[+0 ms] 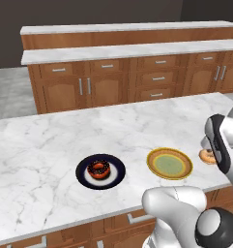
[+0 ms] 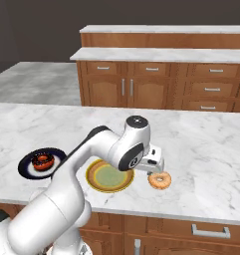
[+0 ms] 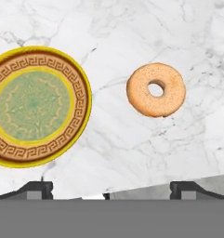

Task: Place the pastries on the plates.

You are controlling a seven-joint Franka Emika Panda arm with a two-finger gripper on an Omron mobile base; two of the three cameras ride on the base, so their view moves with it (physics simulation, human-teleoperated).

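Note:
A dark chocolate doughnut (image 1: 98, 168) (image 2: 43, 161) lies on the navy plate (image 1: 117, 170) (image 2: 27, 169) at the left of the marble counter. The golden-yellow plate (image 1: 169, 163) (image 2: 110, 175) (image 3: 36, 106) with a pale green centre lies bare beside it, partly behind my arm in the right base view. A pale tan doughnut (image 1: 208, 156) (image 2: 160, 180) (image 3: 141, 93) rests on the counter just right of that plate. My gripper (image 2: 155, 170) (image 3: 112, 188) hangs open above the tan doughnut, pointing down, with nothing between its fingertips.
Both plates and the tan doughnut sit close to the front edge of the marble island counter (image 1: 50, 145). Behind the island, across a floor gap, stands a row of wooden cabinets (image 1: 137, 77) with a marble top.

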